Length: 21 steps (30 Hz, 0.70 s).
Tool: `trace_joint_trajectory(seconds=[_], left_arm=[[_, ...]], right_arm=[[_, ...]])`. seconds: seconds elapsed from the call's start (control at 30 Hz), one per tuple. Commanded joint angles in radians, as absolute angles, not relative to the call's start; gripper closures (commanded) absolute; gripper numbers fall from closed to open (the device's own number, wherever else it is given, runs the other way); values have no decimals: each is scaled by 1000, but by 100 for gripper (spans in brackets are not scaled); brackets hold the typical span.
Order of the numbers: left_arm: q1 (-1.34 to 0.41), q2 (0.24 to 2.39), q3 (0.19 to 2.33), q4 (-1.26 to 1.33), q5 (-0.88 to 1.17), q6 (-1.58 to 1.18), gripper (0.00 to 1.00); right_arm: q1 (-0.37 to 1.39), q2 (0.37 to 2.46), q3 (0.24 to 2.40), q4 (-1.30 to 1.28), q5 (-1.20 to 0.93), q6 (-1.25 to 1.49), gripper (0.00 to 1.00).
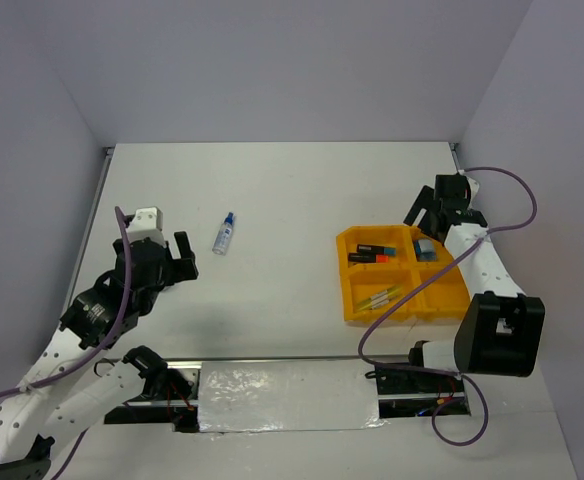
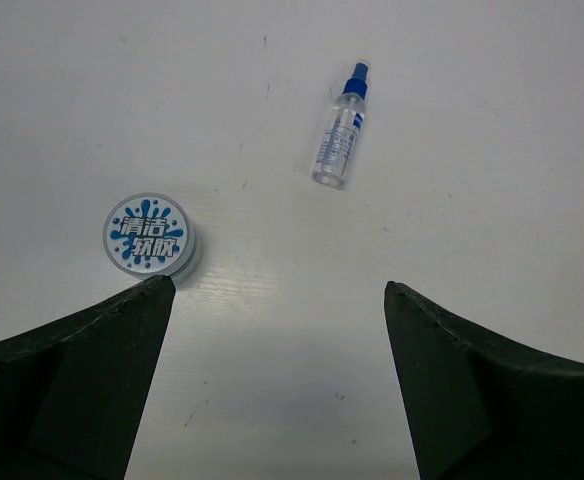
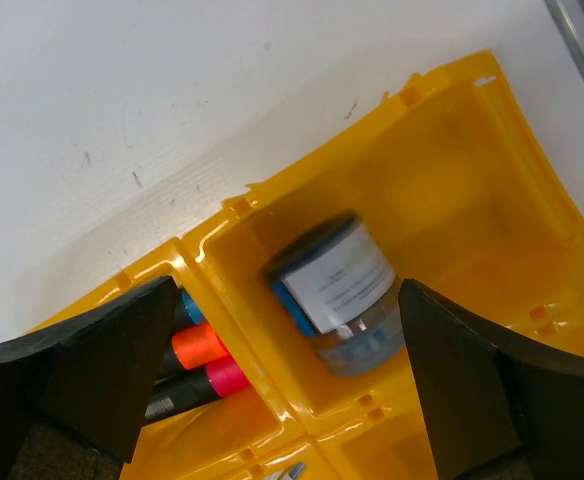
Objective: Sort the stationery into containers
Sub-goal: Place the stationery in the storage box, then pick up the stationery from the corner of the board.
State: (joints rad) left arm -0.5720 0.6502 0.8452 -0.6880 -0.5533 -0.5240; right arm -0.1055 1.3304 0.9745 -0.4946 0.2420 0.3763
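The white table [image 1: 272, 200] lies under me, and the orange-yellow tray [image 1: 343, 275] sits on its right side, four compartments in a block; my right gripper [image 1: 424, 215] hangs over the tray's far right compartment, fingers spread wide with nothing between them; my left gripper [image 1: 184, 262] hovers high over the left side of the table, fingers likewise wide and empty.

Two items lie loose on the table, well apart from the tray; the spray bottle [image 2: 340, 135], clear with a blue cap, lies on its side ahead of my left gripper, toward the far side; the round pot [image 2: 149, 233], blue-and-white lid up, stands just beyond one fingertip of that gripper, well below it.

I judge both light and rigid; the bottle is smooth and round, so it should roll if nudged, and I would close across the middle of its barrel, square to its length, not on the thin cap; the pot is squat, and its side wall across the widest part is the hold, taken low so it does not squirt out.

Already in the tray: a second pot [image 3: 337, 290] on its side in the far right compartment; highlighters [image 3: 197, 365] with blue, orange and pink caps in the far left; thin pens [image 1: 377, 298] in the near left.
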Motion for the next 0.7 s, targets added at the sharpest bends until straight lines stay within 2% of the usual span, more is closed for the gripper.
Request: trace_joint_trajectory(seconds=[0.0,0.43,0.5,0.53,0.67], left_arm=[[-575,641,848,-670,-591,-528,1],[-574,614,867,-733,-716,-603,1],[-574,606,867,-736,-730,-609,1],[-574,600,870,-748,-742,-615,1],[-572,571,894,-830,-860,-701,1]], right_arm=[[-110,1318,1006,-465,199,371,0],[-6,1246,1045,-537,189,354,0],[-6,1215,1022,-514,164,348,0],[-6,1201,993,-499,81,339,0],[191,1169,976,-445,14,334,0]])
